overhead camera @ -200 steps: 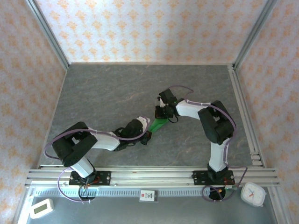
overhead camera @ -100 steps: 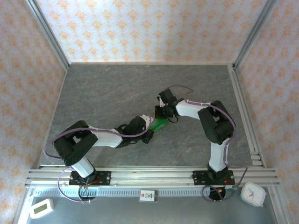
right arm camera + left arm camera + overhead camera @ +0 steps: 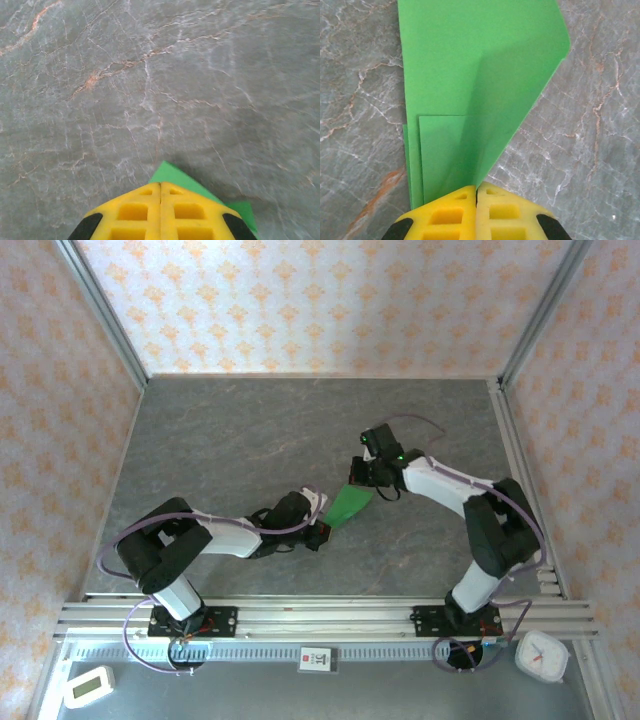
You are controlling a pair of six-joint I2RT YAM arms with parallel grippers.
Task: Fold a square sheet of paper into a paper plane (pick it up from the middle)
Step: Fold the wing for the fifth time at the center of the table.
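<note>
Left gripper (image 3: pixel 476 192) pinches the green paper (image 3: pixel 470 65), right gripper is shut at a corner of it, grip unclear; clock (image 3: pixel 541 656) well apart.

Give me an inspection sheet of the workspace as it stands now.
Surface: grey marbled table, no spills seen.
Job's things: green paper, partly folded, lying between the two grippers.
Clutter: white clock, small white device and label card on the near ledge, off the table.
Grippers: left gripper shut on the paper's narrow end; right gripper shut at a paper corner, grip unclear.
Cables: purple cables loop along both arms, no snag seen.
Surroundings: patterned walls, aluminium rails.
</note>
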